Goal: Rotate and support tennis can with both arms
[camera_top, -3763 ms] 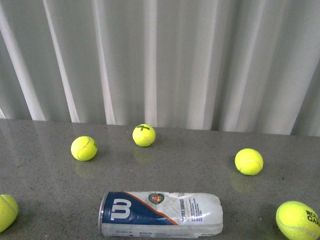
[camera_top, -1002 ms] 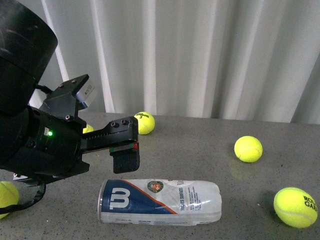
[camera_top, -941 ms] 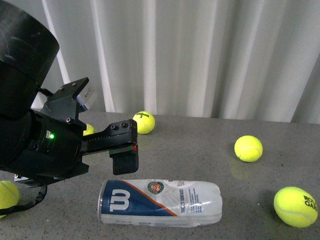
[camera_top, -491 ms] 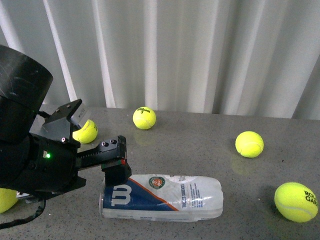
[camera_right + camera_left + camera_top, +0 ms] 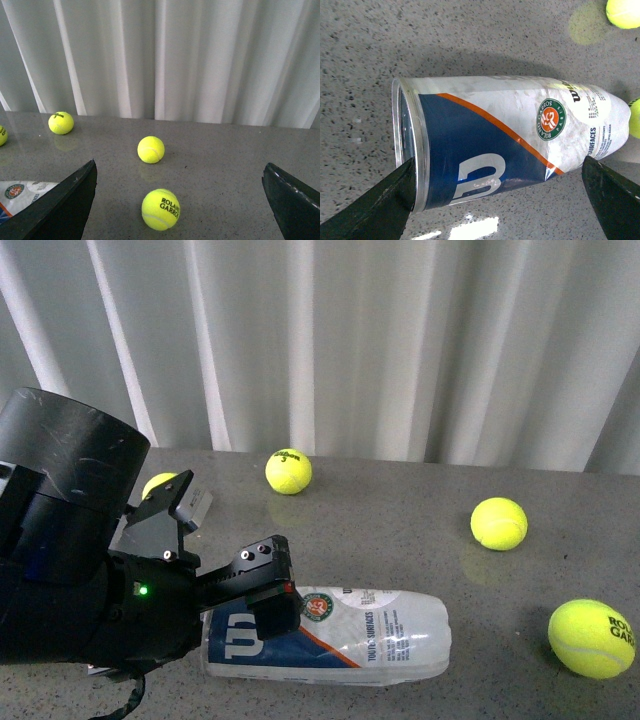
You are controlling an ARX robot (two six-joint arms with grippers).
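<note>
Since half a second ago, my left arm (image 5: 90, 570) has come lower and closer. The left gripper (image 5: 497, 162) now sits right over the left end of the tennis can (image 5: 350, 635) and hides part of the big white letter on it. The can has hardly moved.

It lies on its side on the near part of the grey table (image 5: 400, 505), about in the middle. Its silver rim (image 5: 396, 125) points left and its clear round end points right.

From the left wrist camera I see the two black fingers (image 5: 380, 205) spread wide apart, with the can lying across the gap. One fingertip is right at the silver rim and looks like it touches it. The other is just beside the can near its clear end. They do not squeeze it.

My right gripper (image 5: 179, 165) is spread wide too, with nothing in it. It hangs over the table to the right of the can.

Yellow balls lie around:
- one ball (image 5: 288, 471) far back in the middle
- one ball (image 5: 499, 523) out to the right
- a ball with black letters (image 5: 592, 639) near on the right
- one ball (image 5: 158, 484) half hidden behind my left arm
</note>
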